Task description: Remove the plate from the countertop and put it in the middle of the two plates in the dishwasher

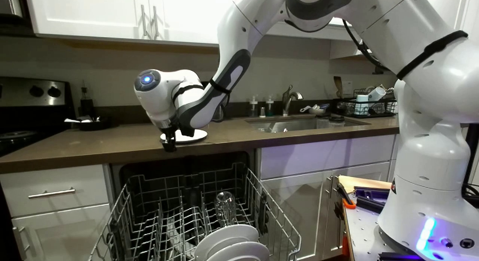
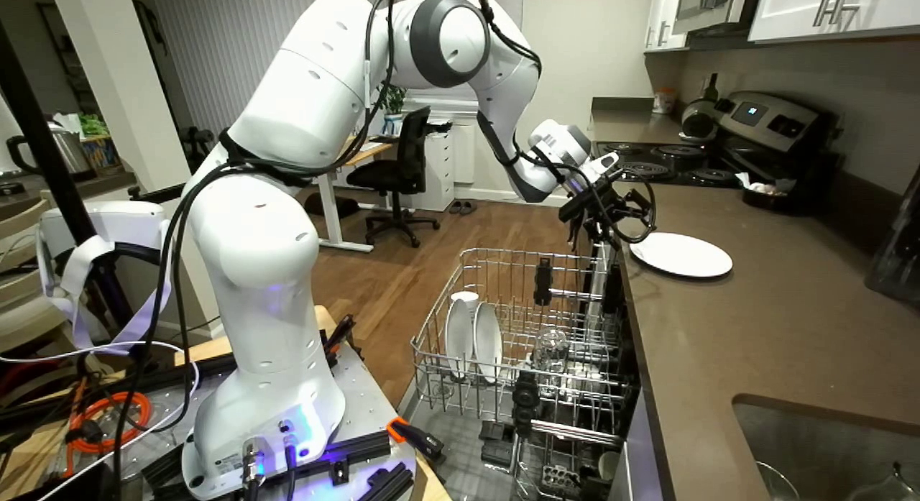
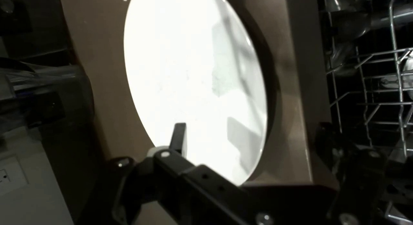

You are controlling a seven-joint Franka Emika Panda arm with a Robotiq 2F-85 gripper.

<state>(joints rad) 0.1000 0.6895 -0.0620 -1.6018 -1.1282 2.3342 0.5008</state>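
White round ceramic plate (image 3: 196, 79), upper centre of wrist view, seems stiff, slippery, fragile; pinch its lower-right rim (image 3: 257, 147). Black two-fingered end effector (image 3: 253, 138) gapes, ungripped.

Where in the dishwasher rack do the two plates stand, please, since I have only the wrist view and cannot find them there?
Observer: In both exterior views, the two plates are at the end of the dishwasher rack away from the countertop.
Operator: Thank you. Are they lying flat, or standing on edge?
Observer: They stand on edge, side by side, as an exterior view shows.
Operator: That helps. And on which side of the plate on the counter is the sink, please?
Observer: The sink is set into the same countertop, on the opposite side of that plate from the stove.
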